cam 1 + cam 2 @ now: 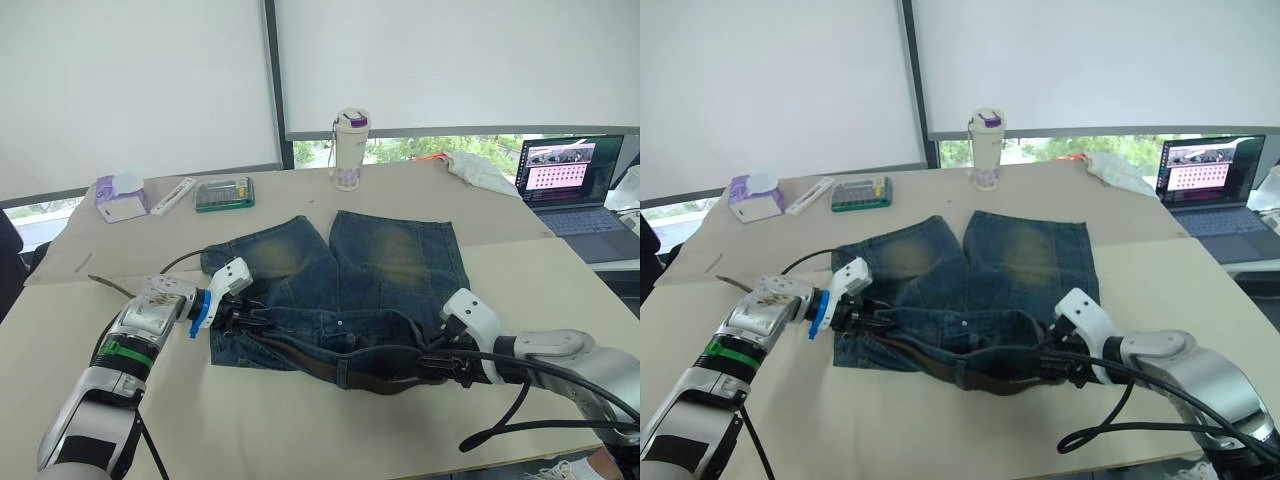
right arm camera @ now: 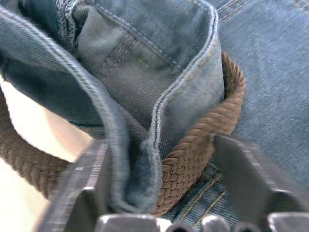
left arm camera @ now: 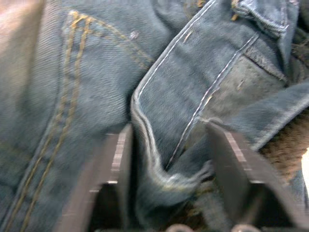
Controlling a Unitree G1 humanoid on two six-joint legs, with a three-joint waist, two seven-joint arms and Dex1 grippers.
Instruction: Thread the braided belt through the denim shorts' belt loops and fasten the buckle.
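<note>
Both your grippers, left [image 1: 232, 318] and right [image 1: 447, 362], spread around waistband folds at lower frame; braided belt [image 1: 365, 362] is partly threaded through denim shorts [image 1: 340, 270], fastening remains.

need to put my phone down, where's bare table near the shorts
Bare beige table lies in front of the blue denim shorts between the two arms, and left of them up to the tissue pack. The waistband is crowded: both hands and the dark-brown braided belt.
</note>
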